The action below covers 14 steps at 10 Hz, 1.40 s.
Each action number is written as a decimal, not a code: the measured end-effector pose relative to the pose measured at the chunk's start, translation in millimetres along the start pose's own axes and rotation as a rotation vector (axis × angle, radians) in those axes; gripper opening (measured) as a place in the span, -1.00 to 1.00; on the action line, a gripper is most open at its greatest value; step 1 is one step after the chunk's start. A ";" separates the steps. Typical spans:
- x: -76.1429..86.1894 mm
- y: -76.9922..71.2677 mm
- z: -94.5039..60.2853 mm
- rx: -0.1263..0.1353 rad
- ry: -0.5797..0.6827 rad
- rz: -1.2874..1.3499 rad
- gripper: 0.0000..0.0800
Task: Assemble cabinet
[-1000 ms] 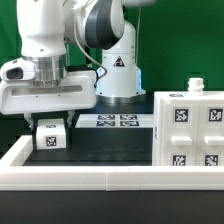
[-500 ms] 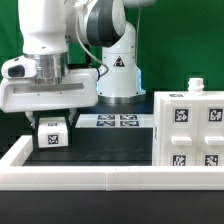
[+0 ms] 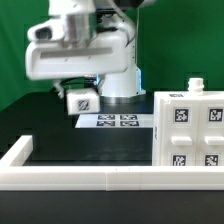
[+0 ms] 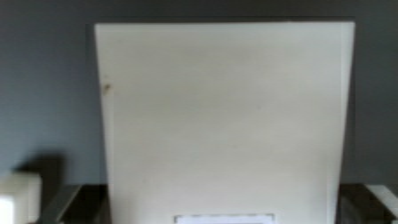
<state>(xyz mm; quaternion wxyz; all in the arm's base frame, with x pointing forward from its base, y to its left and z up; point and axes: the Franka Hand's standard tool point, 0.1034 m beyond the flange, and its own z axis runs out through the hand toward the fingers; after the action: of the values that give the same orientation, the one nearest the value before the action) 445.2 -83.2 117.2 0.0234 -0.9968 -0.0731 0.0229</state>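
The cabinet body (image 3: 190,135) runs off the exterior view's right edge.

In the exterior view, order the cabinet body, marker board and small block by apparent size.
1. cabinet body, largest by far.
2. marker board.
3. small block, near the board's size: wide against tall, so these two are unsure.

In the ext. view the Panda arm (image 3: 120,65) is standing at approx. 12 o'clock w/ its upper links folding over. The wrist (image 3: 72,14) is hanging toward 10–11 o'clock and pointing straight down to 6 o'clock. The gripper (image 3: 81,96) below it is holding a small tagged block (image 3: 82,102) in the air, jaws clamping it; fingertips aren't showing clearly in either view.
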 end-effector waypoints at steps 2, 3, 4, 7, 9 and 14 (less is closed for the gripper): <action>16.2 -33.7 -26.1 -0.013 0.002 0.040 0.40; 30.8 -51.3 -42.1 -0.026 0.004 0.051 0.40; 47.3 -68.8 -56.5 -0.031 -0.002 0.086 0.40; 105.4 -95.5 -83.8 -0.041 -0.013 0.157 0.40; 137.2 -97.5 -82.4 -0.054 -0.007 0.181 0.40; 136.0 -96.9 -79.5 -0.055 -0.011 0.178 0.40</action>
<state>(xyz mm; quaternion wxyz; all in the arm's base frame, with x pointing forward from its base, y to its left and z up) 569.5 29.1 195.6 -0.0065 -0.9995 0.0148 0.0283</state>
